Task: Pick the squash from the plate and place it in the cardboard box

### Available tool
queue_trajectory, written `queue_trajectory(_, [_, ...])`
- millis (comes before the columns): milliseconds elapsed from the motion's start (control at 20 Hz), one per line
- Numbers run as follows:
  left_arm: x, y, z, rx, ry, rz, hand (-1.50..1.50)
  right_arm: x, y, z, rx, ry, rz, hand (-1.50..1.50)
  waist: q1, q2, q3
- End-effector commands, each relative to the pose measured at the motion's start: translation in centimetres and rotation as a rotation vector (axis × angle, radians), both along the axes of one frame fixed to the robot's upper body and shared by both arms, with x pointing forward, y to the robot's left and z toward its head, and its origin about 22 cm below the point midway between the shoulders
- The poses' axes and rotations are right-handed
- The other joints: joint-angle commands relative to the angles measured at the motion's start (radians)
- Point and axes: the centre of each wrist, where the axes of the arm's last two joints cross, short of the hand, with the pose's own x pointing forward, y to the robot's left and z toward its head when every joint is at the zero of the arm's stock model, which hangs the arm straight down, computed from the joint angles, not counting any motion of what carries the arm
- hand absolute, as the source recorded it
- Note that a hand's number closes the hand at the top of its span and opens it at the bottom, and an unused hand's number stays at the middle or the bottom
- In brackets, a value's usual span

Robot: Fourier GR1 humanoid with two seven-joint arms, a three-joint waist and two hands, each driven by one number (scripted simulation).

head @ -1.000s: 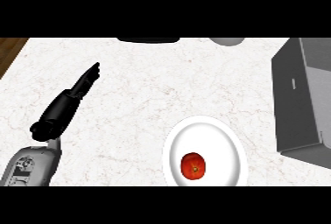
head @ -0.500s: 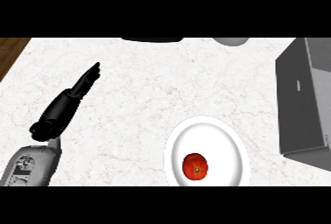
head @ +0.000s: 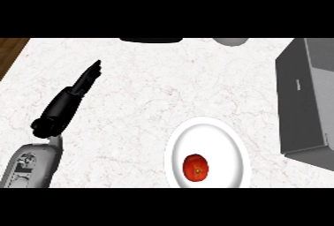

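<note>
- One white marble counter point(head: 150, 92) fills the frame;
- grey cardboard box point(head: 306, 97), right edge;
- white round plate point(head: 215, 139), lower centre, bearing the small red-orange squash point(head: 195, 167);
- left hand point(head: 75, 95), upper left, fingers straight and together; reaching across risks nudging the plate.

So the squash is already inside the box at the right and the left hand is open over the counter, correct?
Not quite. The head view shows the squash lying on the white plate, not in the box. The box does stand at the right, apart from the plate, and the left hand is open over the counter, fingers straight.
</note>
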Motion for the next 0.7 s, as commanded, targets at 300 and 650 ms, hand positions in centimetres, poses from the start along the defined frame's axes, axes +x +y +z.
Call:
queue_trajectory(300, [-0.5,0.3,-0.6,0.002,0.001,0.005,0.0,1.2,-0.9,-3.9,0.907,0.078,-0.082,-1.5,0.0,0.0,0.0])
queue_trajectory(650, [-0.1,-0.5,0.8,0.014,-0.01,-0.017,0.0,0.0,-4.4,0.1,1.099,0.062,-0.251,-1.5,0.013,0.007,0.002])
